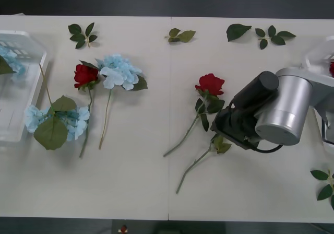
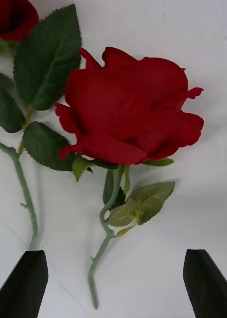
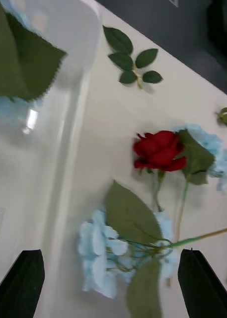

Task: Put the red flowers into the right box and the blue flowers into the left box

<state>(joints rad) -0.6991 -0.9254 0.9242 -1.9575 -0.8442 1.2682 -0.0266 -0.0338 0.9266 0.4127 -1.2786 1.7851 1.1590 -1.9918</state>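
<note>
My right gripper (image 1: pixel 227 130) hangs open over a red rose (image 2: pixel 128 114) lying on the table, its black fingers (image 2: pixel 24 283) on either side of the upper stem without touching it. A second red rose (image 1: pixel 210 83) lies just beyond, and a third (image 1: pixel 85 75) lies left of centre. Two blue flowers (image 1: pixel 119 71) (image 1: pixel 57 120) lie near that one. The left box (image 1: pixel 23 108) holds a blue flower (image 1: pixel 8 59). My left gripper (image 3: pixel 111 288) is open and still short of the blue flower by the left box's rim (image 3: pixel 68 124). The right box (image 1: pixel 319 51) shows at the right edge.
Loose green leaf sprigs lie along the far side of the table (image 1: pixel 82 34) (image 1: pixel 180 35) (image 1: pixel 261 34) and at the near right (image 1: pixel 326 184). A seam (image 1: pixel 169 192) runs down the table's middle. The right arm's silver wrist (image 1: pixel 284 106) covers part of the table.
</note>
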